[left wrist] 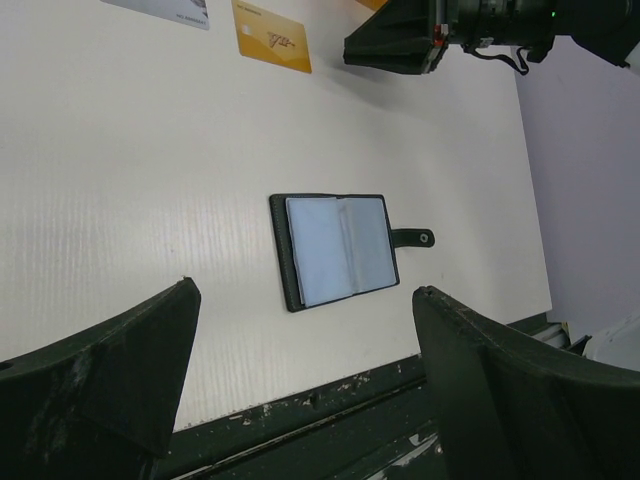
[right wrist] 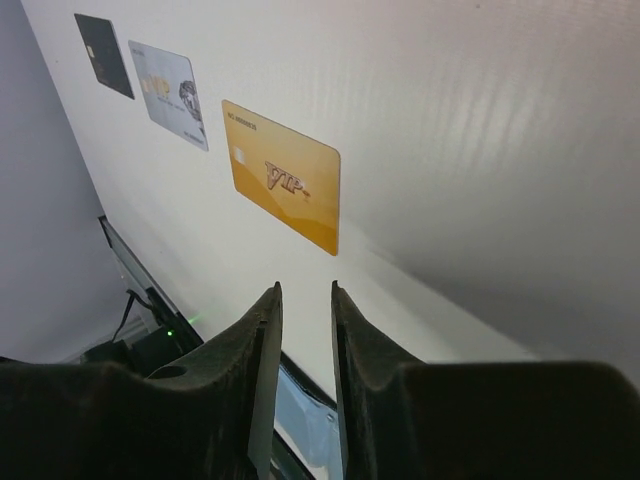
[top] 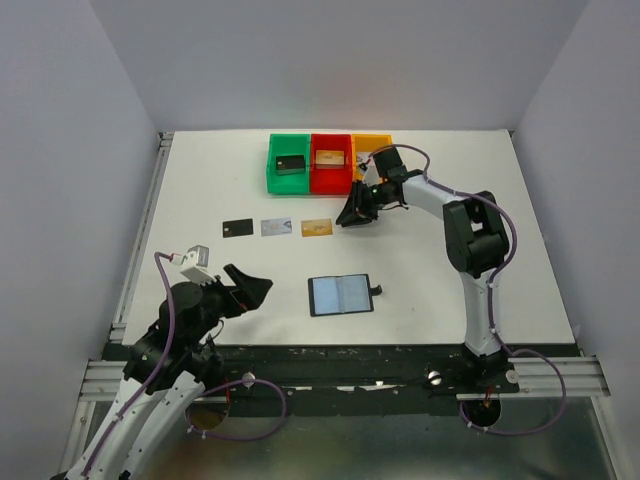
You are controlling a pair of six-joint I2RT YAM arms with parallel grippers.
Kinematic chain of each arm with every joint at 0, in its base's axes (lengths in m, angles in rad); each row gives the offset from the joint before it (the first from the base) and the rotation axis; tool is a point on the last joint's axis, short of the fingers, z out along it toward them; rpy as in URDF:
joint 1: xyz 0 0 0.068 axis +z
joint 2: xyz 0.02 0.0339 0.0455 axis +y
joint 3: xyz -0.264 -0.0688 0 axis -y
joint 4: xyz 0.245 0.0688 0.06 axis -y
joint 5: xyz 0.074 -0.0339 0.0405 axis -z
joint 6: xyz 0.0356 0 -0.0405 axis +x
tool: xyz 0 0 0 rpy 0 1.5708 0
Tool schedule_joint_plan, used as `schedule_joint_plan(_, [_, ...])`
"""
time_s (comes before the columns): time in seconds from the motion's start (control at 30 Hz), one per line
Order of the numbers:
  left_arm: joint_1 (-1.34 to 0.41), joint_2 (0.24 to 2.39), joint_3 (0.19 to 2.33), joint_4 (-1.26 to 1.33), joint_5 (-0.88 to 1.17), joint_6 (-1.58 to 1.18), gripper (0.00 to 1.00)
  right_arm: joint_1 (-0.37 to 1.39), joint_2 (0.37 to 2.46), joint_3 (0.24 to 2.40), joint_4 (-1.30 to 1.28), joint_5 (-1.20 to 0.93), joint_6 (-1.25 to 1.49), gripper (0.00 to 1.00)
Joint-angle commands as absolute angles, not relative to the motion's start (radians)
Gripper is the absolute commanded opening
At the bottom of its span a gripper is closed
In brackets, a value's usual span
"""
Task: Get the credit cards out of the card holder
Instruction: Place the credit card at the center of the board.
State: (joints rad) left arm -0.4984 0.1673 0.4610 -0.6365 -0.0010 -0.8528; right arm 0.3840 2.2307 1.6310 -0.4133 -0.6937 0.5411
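Right end effector (right wrist: 305,292), fingers narrowly parted, hovers just beside the gold credit card (right wrist: 283,188); the open card holder (top: 340,295) lies on the bench (top: 420,290) right of the wide-spread left end effector (top: 255,288).

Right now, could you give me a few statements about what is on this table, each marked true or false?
1. The small black bifold card holder lies open on the white table. True.
2. Three thin flat cards lie in a row: a black card, a silver-grey card and a gold card. True.
3. The left tool grips the gold card. False: it is wide open and empty.
4. The card holder sits inside a plastic bin. False: it lies on the bare table.
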Motion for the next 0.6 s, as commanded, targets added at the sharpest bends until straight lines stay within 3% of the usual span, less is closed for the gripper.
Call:
schedule_joint_plan(0.0, [-0.494, 0.183, 0.460, -0.630, -0.002, -0.838, 0.99, 0.356, 2.129, 1.568, -0.446, -0.660, 0.508, 0.34])
schedule_joint_plan(0.33, [-0.497, 0.382, 0.460, -0.565, 0.090, -0.842, 0.99, 0.439, 1.748, 1.373, -0.494, -0.389, 0.401, 0.34])
schedule_joint_plan(0.5, [-0.573, 0.520, 0.468, -0.493, 0.045, -0.868, 0.99, 0.679, 1.543, 1.348, -0.692, 0.241, 0.287, 0.34])
schedule_joint_plan(0.57, [-0.664, 0.563, 0.485, -0.474, -0.059, -0.888, 0.99, 0.739, 1.458, 1.283, -0.707, 0.388, 0.316, 0.36])
